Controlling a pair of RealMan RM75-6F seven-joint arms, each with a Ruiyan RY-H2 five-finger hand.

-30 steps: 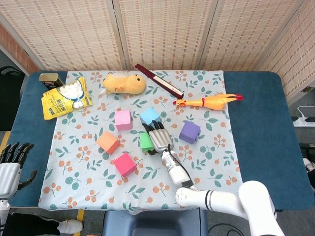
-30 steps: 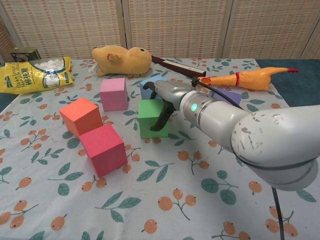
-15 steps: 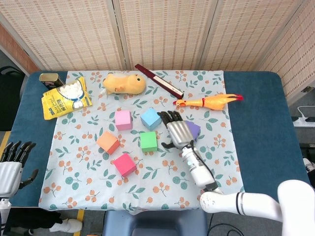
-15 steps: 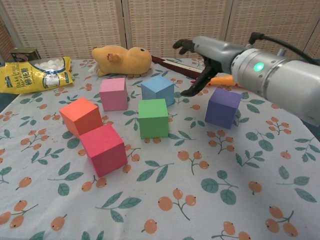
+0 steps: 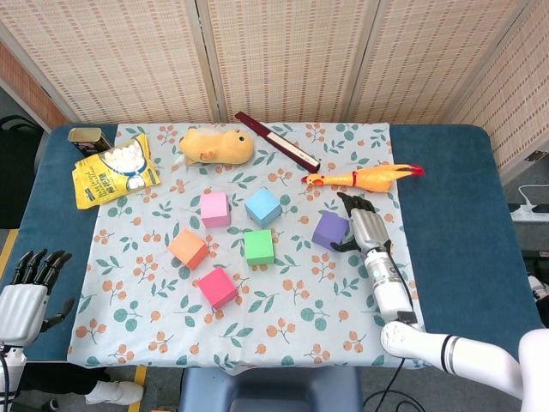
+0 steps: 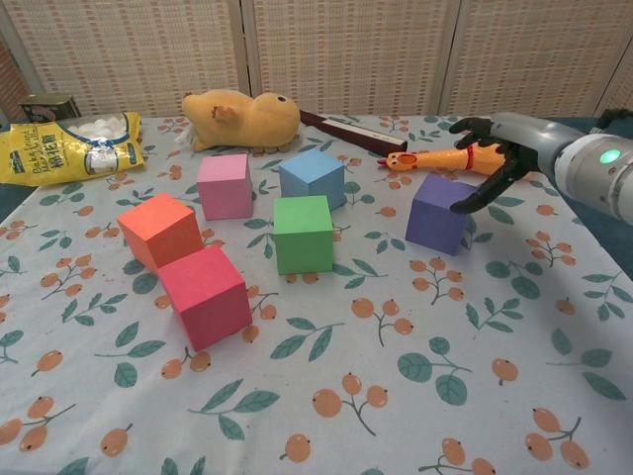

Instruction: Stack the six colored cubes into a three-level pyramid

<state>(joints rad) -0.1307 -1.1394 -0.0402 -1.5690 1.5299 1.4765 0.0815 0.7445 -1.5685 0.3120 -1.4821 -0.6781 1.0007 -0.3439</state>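
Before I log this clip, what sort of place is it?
Likely an indoor robot test setup: a table with a floral cloth, woven folding screens behind, and toy props such as the rubber chicken.

the left hand point(image 5: 24, 296) sits at the lower left corner of the head view, its arm cut off by the frame's bottom edge; the chest view does not show it. in the chest view the right hand point(image 6: 497, 148) shows, but its forearm runs off the right edge. the tin point(image 6: 42, 106) is partly covered by the yellow snack bag point(image 6: 69, 146), whose print is too small to read.
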